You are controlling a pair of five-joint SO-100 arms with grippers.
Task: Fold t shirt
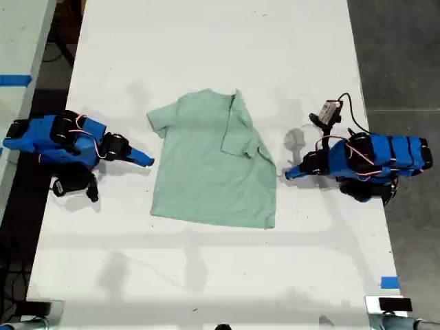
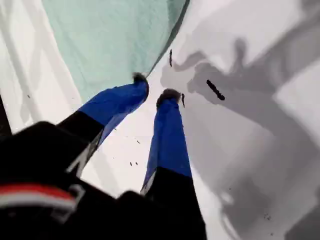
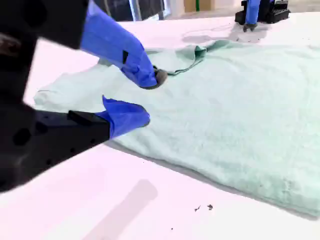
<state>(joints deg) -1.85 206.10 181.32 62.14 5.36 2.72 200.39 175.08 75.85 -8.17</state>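
The pale mint-green t shirt (image 1: 213,165) lies flat in the middle of the white table (image 1: 206,41), collar toward the far edge. Its sleeve on the exterior view's right is folded in over the body. My first gripper (image 1: 289,172) (image 2: 155,87) sits on the exterior view's right, just off the shirt's (image 2: 115,40) edge, its fingers a narrow gap apart over bare table. On the exterior view's left, my second gripper (image 1: 148,161) (image 3: 147,97) stands nearly shut at the shirt's (image 3: 225,110) side edge, one finger above the cloth, holding nothing.
The table ends in floor on both sides of the exterior view. A small grey camera (image 1: 330,110) with a cable sits above the first arm in that view. Blue tape (image 1: 389,282) marks the near right corner of the exterior view. The first arm's base (image 3: 257,12) shows beyond the shirt.
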